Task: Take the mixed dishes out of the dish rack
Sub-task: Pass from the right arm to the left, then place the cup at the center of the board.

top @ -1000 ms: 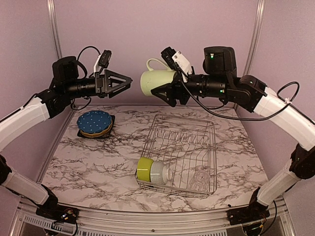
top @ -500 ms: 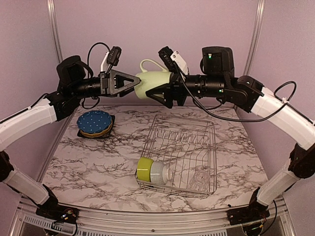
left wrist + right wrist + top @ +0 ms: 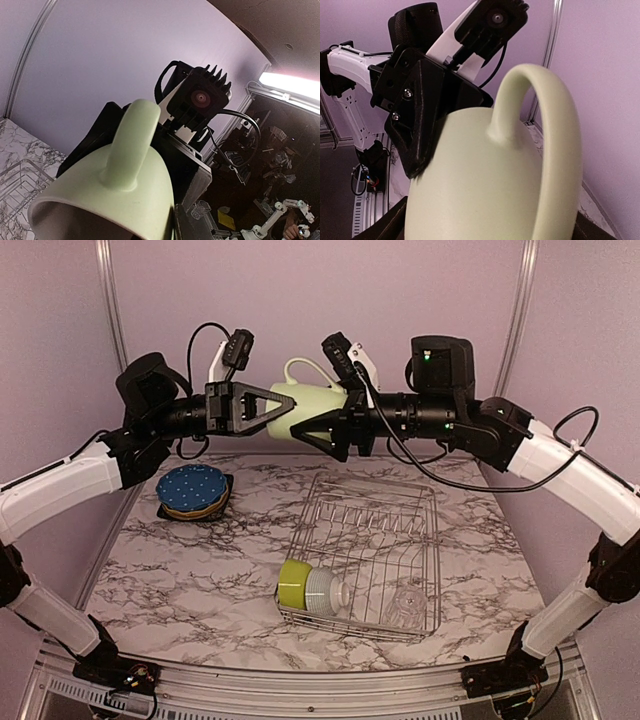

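Top view: pale green mug (image 3: 312, 402) in air between both end effectors, well above dish rack (image 3: 436, 550). Left end effector (image 3: 283, 405) closed on mug rim; right end effector (image 3: 322, 418) grips mug body.
Left wrist: mug directly ahead, handle up.
Right wrist: mug close ahead, left finger (image 3: 417, 140) on its far edge.

I see lilac walls (image 3: 300, 290) behind my marble-veined table (image 3: 195, 575), with silver frame posts (image 3: 110, 300) at its far corners.
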Controlling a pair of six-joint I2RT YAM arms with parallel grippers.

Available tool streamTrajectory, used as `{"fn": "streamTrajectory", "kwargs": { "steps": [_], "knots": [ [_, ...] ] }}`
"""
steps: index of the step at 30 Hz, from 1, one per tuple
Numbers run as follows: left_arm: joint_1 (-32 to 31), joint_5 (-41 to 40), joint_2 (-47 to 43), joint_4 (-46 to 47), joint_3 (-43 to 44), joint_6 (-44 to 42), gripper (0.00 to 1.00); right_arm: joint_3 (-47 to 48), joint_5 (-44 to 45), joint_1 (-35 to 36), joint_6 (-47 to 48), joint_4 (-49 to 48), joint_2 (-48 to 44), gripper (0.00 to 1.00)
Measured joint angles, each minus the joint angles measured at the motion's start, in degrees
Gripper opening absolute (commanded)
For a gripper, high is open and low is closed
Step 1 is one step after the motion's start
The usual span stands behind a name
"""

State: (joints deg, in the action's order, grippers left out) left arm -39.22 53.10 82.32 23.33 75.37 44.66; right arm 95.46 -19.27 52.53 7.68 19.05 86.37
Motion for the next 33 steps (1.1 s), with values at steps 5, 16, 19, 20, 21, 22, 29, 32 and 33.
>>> {"fn": "streamTrajectory", "kwargs": {
  "steps": [5,16,19,20,21,22,29,32,33],
  "knots": [
    [-0.2,1.8,0.0,1.7,0.0,1.4,0.00,-0.1,-1.5,0.0,-0.2,-0.3,-0.1,0.67],
    [0.5,-2.9,0.0,-0.1,0.0,2.8,0.00,-1.6,2.4,-0.8,-1.7,-1.8,-2.1,0.98],
    [1.3,-4.4,0.0,-1.2,0.0,2.6,0.00,-1.9,4.2,-1.0,-1.7,-1.7,-2.9,0.98],
    [1.7,-5.0,0.0,-2.0,0.0,2.4,0.00,-2.1,4.8,-1.0,-1.7,-1.6,-3.1,0.98],
    [2.3,-5.7,0.0,-3.2,0.1,1.9,0.00,-2.3,5.2,-1.1,-1.7,-1.6,-3.5,0.98],
    [2.9,-6.7,0.0,-4.9,0.3,1.1,0.00,-2.7,5.6,-1.1,-1.7,-1.4,-3.9,0.98],
    [8.0,-17.1,1.0,-25.7,8.5,-7.1,0.00,-5.5,9.2,-1.2,-1.7,-0.6,-5.9,0.98],
    [8.8,-23.5,3.9,-34.8,15.1,-11.6,0.00,-6.0,10.4,-1.3,-1.7,0.0,-6.3,0.98],
    [8.7,-25.7,5.3,-37.9,17.4,-13.0,0.00,-6.2,10.8,-1.3,-1.7,0.2,-6.4,0.98]
  ]
}}
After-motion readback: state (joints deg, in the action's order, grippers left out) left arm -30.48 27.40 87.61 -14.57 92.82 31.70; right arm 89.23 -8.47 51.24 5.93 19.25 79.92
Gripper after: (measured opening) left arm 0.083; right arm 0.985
